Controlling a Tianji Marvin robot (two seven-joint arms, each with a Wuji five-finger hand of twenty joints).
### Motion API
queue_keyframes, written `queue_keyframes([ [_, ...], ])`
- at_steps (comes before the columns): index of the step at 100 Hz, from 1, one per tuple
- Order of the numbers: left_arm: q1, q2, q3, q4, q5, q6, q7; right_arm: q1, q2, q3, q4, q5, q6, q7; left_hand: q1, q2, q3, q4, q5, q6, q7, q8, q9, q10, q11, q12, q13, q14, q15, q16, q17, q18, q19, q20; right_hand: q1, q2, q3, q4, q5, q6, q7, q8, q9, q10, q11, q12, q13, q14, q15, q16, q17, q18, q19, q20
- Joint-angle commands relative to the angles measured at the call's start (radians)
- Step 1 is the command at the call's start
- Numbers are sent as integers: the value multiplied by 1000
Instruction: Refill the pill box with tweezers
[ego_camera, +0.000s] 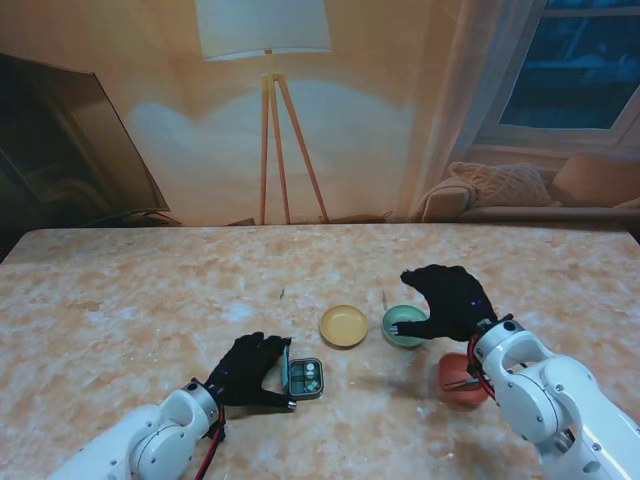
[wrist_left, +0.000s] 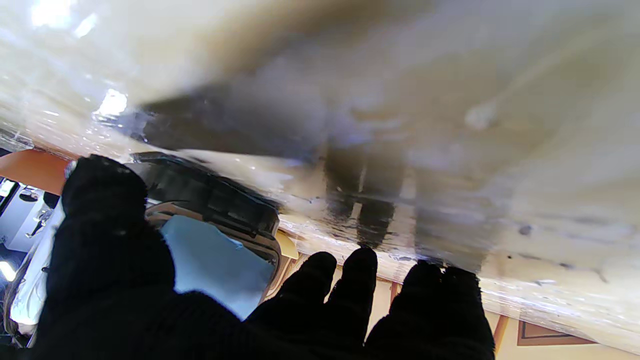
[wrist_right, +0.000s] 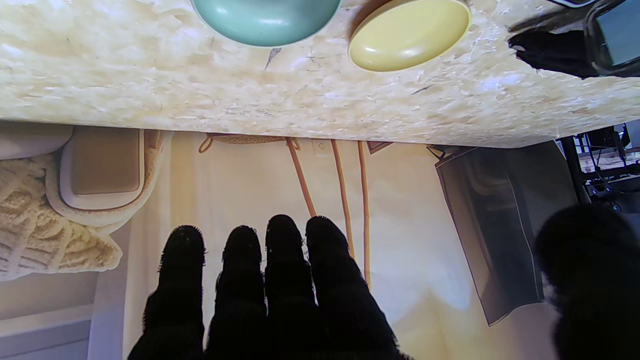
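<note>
My black-gloved left hand (ego_camera: 248, 371) braces the small dark compartmented pill box (ego_camera: 306, 378) against sliding; my right hand (ego_camera: 447, 301) hovers empty, fingers spread, above the green ceramic bowl (ego_camera: 400, 324). Tweezers unseen.

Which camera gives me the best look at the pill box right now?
The stand view: the pill box sits whole on the table against the left hand, its compartments visible. The left wrist view shows only part of it, close up, beside the thumb. The right wrist view catches just a corner at the frame's edge.
</note>
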Motion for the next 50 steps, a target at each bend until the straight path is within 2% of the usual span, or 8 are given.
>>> queue_keyframes([
  [1, 7, -5, 16, 24, 2, -6, -39, -8, -8, -4, -8, -8, -6, 6, -1, -25, 1, -7, 9, 5, 3, 2, -7, -1, 20, 2, 29, -39, 47, 9, 88, -70, 100, 27, 3, -16, 2, 22, 12, 15, 3, 13, 4, 22, 7, -6, -2, 5, 8, 11, 4, 5, -11, 10],
  [30, 0, -1, 34, 41, 14, -13, -38, 16, -14, -36, 10, -3, 5, -46, 33, -42, 12, -2, 85, -48, 58, 65, 45, -28, 40, 19, 48, -48, 74, 23, 101, -80, 135, 44, 47, -15, -8, 28, 92, -28, 62, 44, 74, 6, 61, 33, 63, 7, 44, 28, 40, -2, 54, 36],
  [50, -5, -3, 52, 59, 18, -10, -14, 22, -22, -72, -3, 27, 21, -78, 57, -38, 23, 5, 120, -81, 90, 109, 74, -46, 51, 28, 67, -59, 85, 29, 111, -91, 155, 53, 78, -3, -29, 36, 170, -62, 116, 77, 157, 1, 107, 76, 144, 17, 98, 57, 71, -10, 190, 69],
])
